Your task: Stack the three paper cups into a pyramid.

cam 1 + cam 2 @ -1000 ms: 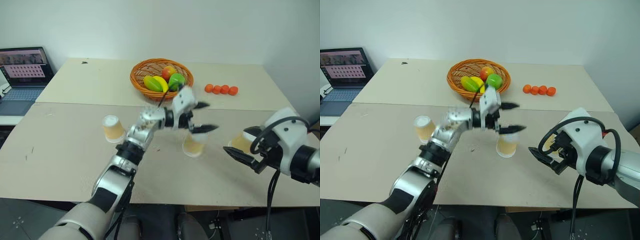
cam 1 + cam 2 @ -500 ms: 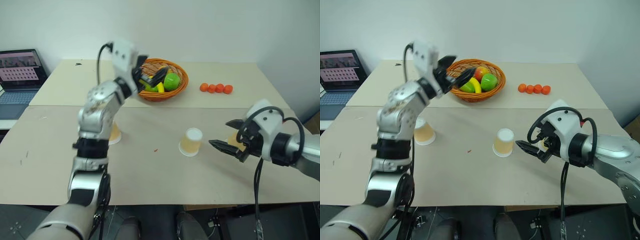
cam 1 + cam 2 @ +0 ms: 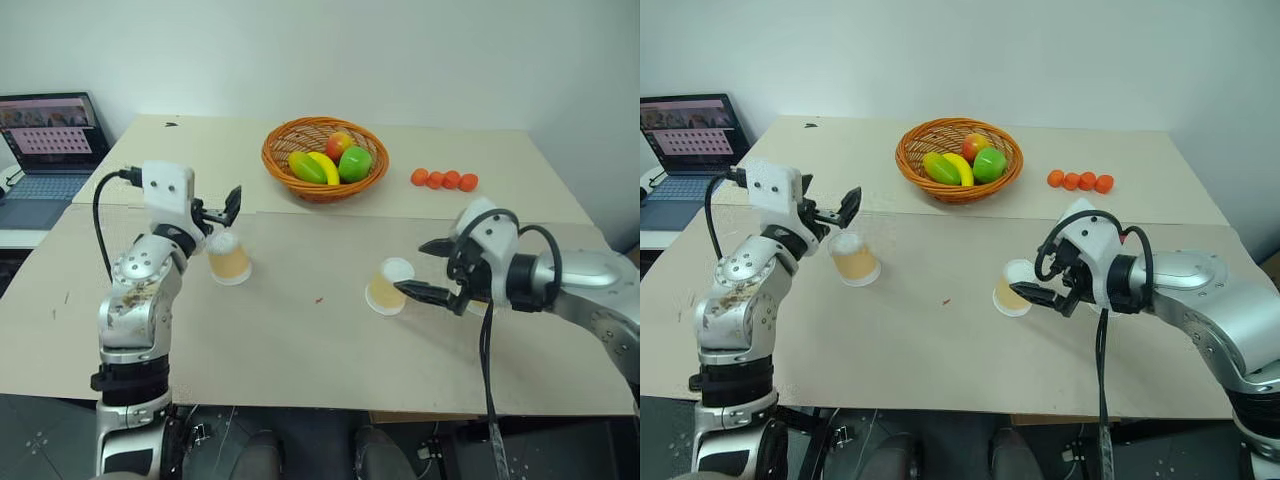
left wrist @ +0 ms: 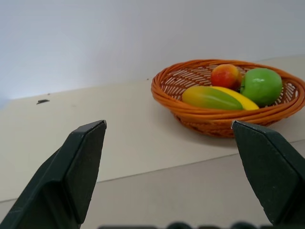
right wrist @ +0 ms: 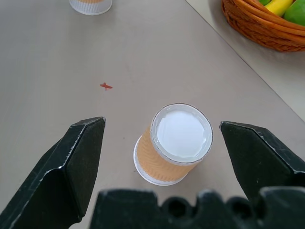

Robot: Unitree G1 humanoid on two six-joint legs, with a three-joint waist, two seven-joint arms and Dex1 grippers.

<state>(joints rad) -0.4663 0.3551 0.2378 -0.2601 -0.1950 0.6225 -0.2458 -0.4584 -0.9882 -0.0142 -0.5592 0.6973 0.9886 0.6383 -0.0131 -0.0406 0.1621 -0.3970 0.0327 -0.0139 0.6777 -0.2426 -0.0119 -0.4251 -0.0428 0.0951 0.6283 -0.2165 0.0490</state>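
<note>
Swung left from mid-table, my left gripper (image 3: 228, 203) hangs wide above one cup (image 3: 229, 258), my right gripper (image 3: 424, 270) wide beside another cup (image 3: 387, 286); left wrist: basket (image 4: 228, 102) ahead; right wrist: that cup (image 5: 174, 143) upside down between my fingers (image 5: 71, 167).

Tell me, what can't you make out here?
Third cup: only part of it can be found in the eye views; the right arm covers the rest.
Left cup: whether the left tool touches it is unclear in the eye views.
Laptop screen: too small, cut by the left edge.
</note>
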